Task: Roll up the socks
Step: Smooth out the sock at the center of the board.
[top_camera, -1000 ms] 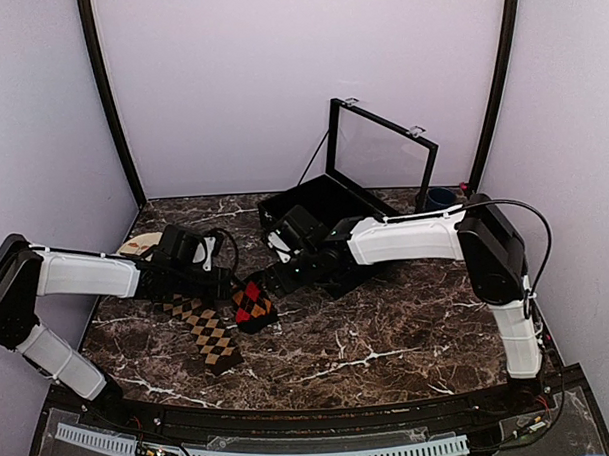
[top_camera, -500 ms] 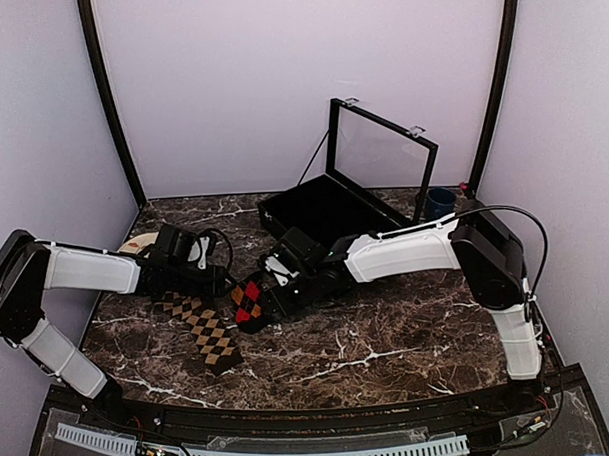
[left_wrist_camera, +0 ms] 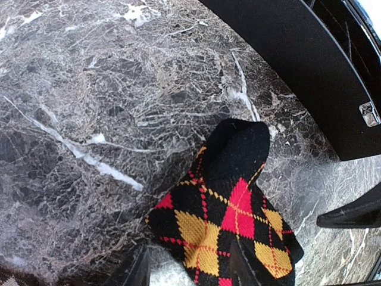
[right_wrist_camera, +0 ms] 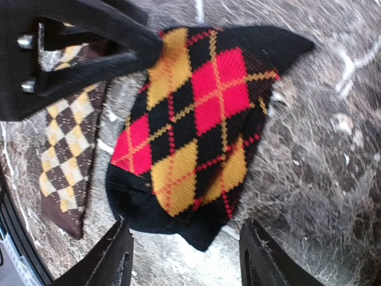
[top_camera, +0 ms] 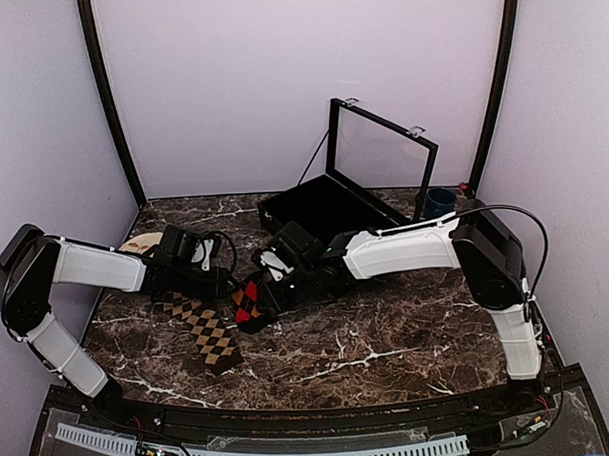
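The red-and-orange sock [top_camera: 247, 302] lies bunched on the marble, and the tan sock [top_camera: 210, 333] lies flat just left of it. My left gripper [top_camera: 226, 283] is low at the red sock's left edge. In the left wrist view its jaws [left_wrist_camera: 190, 271] stand apart: one finger [left_wrist_camera: 241, 267] lies over the sock [left_wrist_camera: 232, 217], the other on bare table. My right gripper [top_camera: 269, 292] is at the sock's right side, open [right_wrist_camera: 190, 262], with the black end of the red sock [right_wrist_camera: 196, 119] just ahead between its fingertips. The tan sock [right_wrist_camera: 65, 149] lies beside it.
A black case [top_camera: 324, 209] with its clear lid raised stands behind the grippers; its wall [left_wrist_camera: 297, 65] fills the left wrist view's upper right. A blue cup [top_camera: 442, 198] is at the back right and a wooden disc [top_camera: 138, 244] at the left.
My right arm has come left and down onto the red sock, and its jaws have narrowed. The left gripper has shifted slightly and closed a little.
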`<state>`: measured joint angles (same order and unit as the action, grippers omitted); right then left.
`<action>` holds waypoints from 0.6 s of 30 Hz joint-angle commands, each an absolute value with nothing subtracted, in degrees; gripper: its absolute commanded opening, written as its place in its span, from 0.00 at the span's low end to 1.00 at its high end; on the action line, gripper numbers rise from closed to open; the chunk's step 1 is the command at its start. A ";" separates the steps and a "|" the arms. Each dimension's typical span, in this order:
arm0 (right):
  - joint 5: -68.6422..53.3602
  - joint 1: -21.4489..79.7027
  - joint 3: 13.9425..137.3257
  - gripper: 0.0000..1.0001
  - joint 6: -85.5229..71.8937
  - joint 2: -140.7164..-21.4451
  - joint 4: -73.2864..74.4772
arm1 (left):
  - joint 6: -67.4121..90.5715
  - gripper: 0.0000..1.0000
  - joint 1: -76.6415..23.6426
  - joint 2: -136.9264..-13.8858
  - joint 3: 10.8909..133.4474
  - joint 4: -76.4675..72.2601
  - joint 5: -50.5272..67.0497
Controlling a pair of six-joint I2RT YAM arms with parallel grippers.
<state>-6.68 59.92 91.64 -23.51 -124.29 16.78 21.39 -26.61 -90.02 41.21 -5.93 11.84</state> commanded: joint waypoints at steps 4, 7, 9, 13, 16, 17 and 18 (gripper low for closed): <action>-9.52 60.56 95.17 0.53 -24.02 -127.21 17.05 | 20.49 0.48 -26.46 -91.08 43.26 -6.42 12.92; -10.23 60.56 95.57 0.50 -24.23 -128.10 17.23 | 20.41 0.47 -26.49 -91.57 43.54 -6.39 13.14; -10.66 60.56 95.86 0.49 -24.41 -128.60 17.38 | 20.39 0.47 -26.53 -91.79 43.72 -6.50 13.20; -11.28 60.51 96.33 0.48 -24.76 -129.33 17.75 | 20.37 0.47 -26.55 -92.03 43.73 -6.50 13.23; -11.61 60.55 96.57 0.47 -24.86 -129.78 17.71 | 20.17 0.47 -26.47 -92.26 43.77 -6.40 13.26; -11.82 60.56 96.70 0.46 -24.87 -129.88 17.68 | 20.13 0.47 -26.47 -92.35 43.76 -6.42 13.28; -11.93 60.56 96.84 0.46 -24.87 -130.04 17.79 | 20.16 0.47 -26.46 -92.46 43.77 -6.42 13.34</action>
